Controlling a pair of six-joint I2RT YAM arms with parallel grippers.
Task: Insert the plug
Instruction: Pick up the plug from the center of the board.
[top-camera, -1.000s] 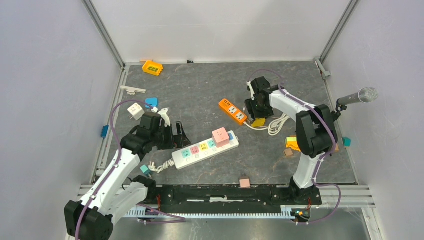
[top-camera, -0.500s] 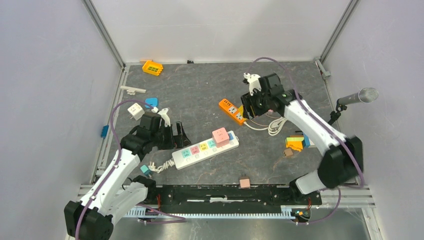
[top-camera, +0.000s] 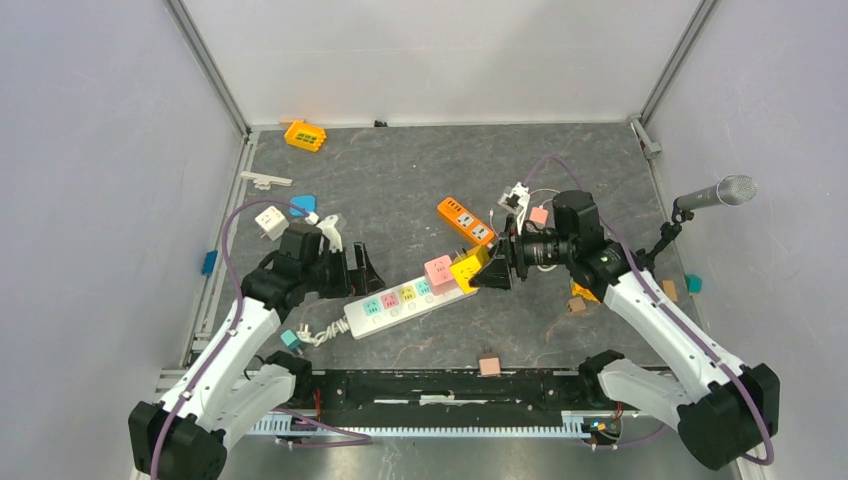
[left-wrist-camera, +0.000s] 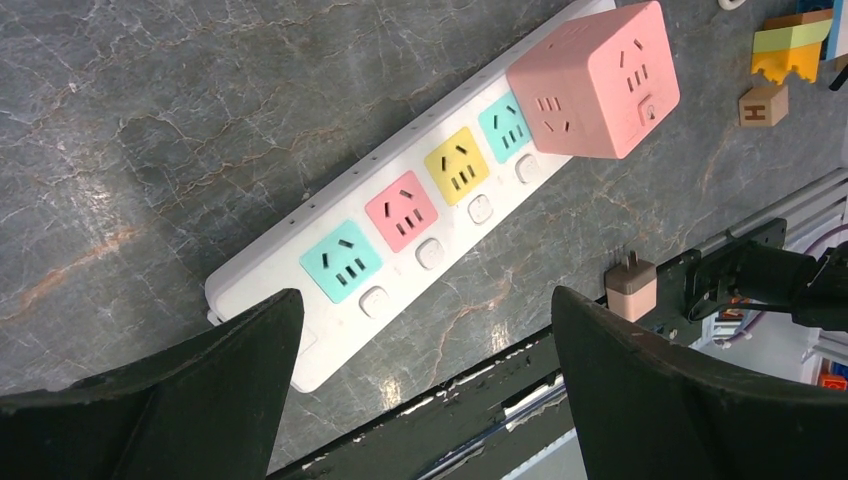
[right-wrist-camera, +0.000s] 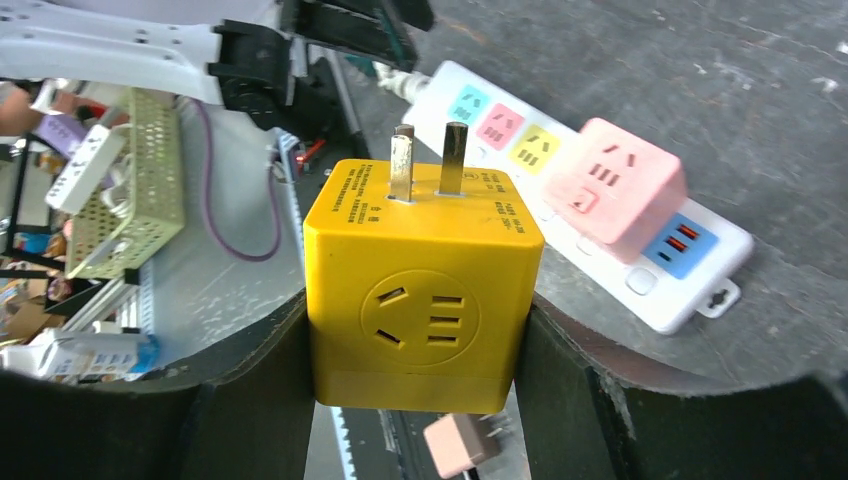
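The table (top-camera: 400, 180) is a dark grey slab with pale marbled veins. Plain pale walls close it in on three sides, and aluminium posts (top-camera: 205, 65) stand at the far corners. A black bar (top-camera: 450, 385) runs along the near edge between the arm bases. A grey microphone (top-camera: 720, 190) juts in from the right.

The right gripper (top-camera: 490, 268) is clamped on the yellow cube-shaped plastic plug adapter (right-wrist-camera: 422, 285), a finger pressed on each side, its two metal prongs pointing away from the wrist. From above, the adapter sits just beside the pink cube-shaped adapter (top-camera: 441, 271) that stands on the right end of the long white power strip with coloured sockets (top-camera: 410, 297). Whether the two cubes touch cannot be told.

The left gripper (top-camera: 358, 268) hovers by the strip's left end with its fingers (left-wrist-camera: 200, 390) spread wide, holding nothing.

An orange power strip (top-camera: 465, 221) lies on the table beyond the yellow adapter. An orange block (top-camera: 305, 135) lies near the far-left corner. A small tan plug (top-camera: 489, 363) lies close to the black bar.
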